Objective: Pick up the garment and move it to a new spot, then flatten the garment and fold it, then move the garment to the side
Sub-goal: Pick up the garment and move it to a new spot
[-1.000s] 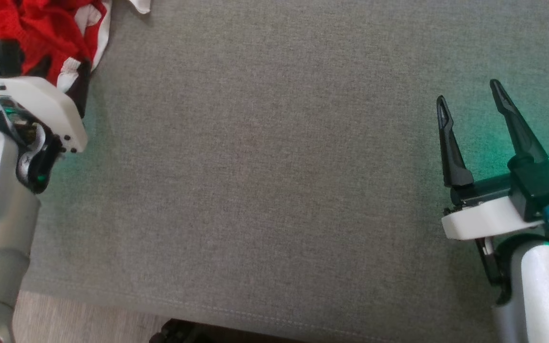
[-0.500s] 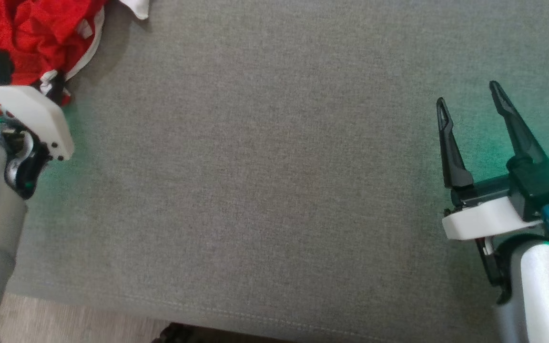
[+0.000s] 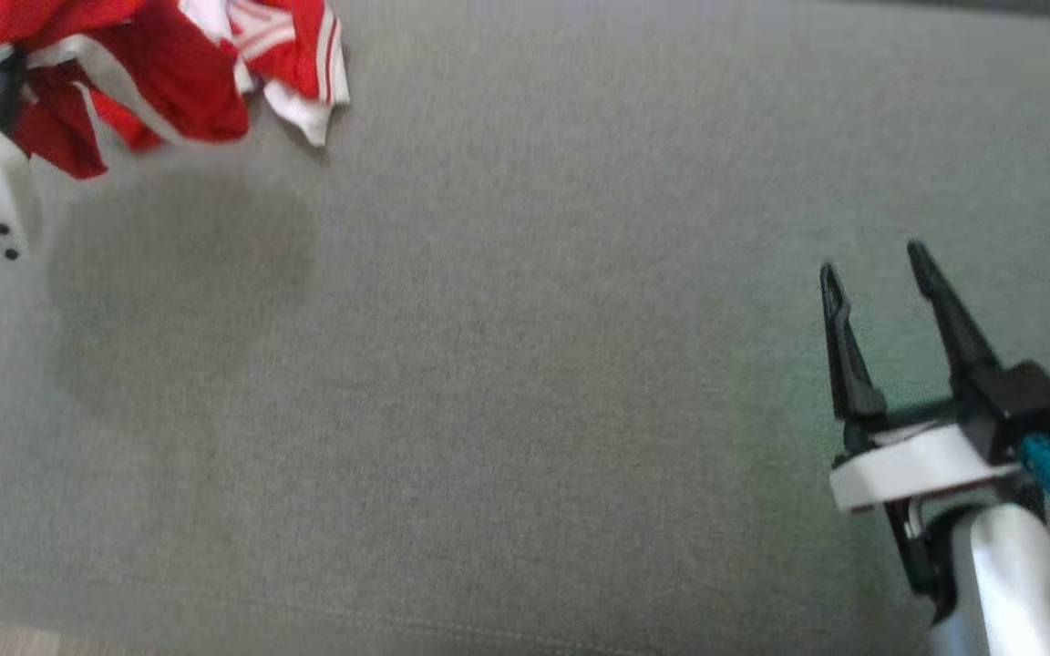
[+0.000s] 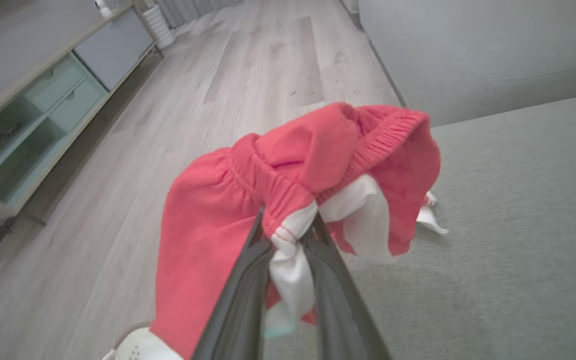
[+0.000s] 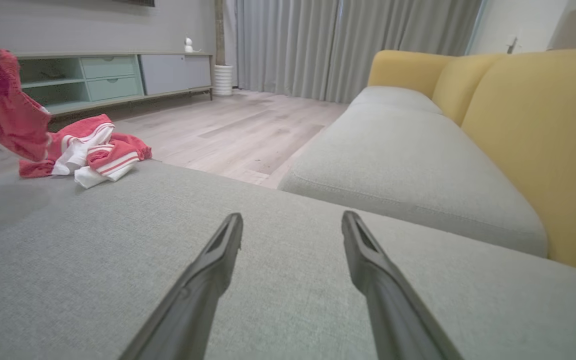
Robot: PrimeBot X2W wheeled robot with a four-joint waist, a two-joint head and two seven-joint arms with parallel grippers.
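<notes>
The garment (image 3: 169,82) is red cloth with white stripes and an elastic waistband, at the top left of the head view. In the left wrist view my left gripper (image 4: 290,225) is shut on a white-and-red fold of the garment (image 4: 308,160), which hangs bunched over the fingertips above the grey cushion. The right wrist view shows the lifted part (image 5: 3,110) in the air, while another bunch of red and white cloth (image 5: 93,150) lies on the cushion. My right gripper (image 3: 871,260) hovers open and empty at the right, far from the cloth; its fingers (image 5: 218,260) stand wide apart.
A wide grey cushion (image 3: 525,364) spreads under both arms, its front edge along the bottom of the head view. Beyond it are a wooden floor (image 4: 268,65), a low cabinet (image 5: 118,75) and a yellow-backed sofa (image 5: 518,125) with a grey seat.
My left gripper has shut on the garment and lifted it off the cushion. The head camera has shifted, so the right gripper sits lower in view.
</notes>
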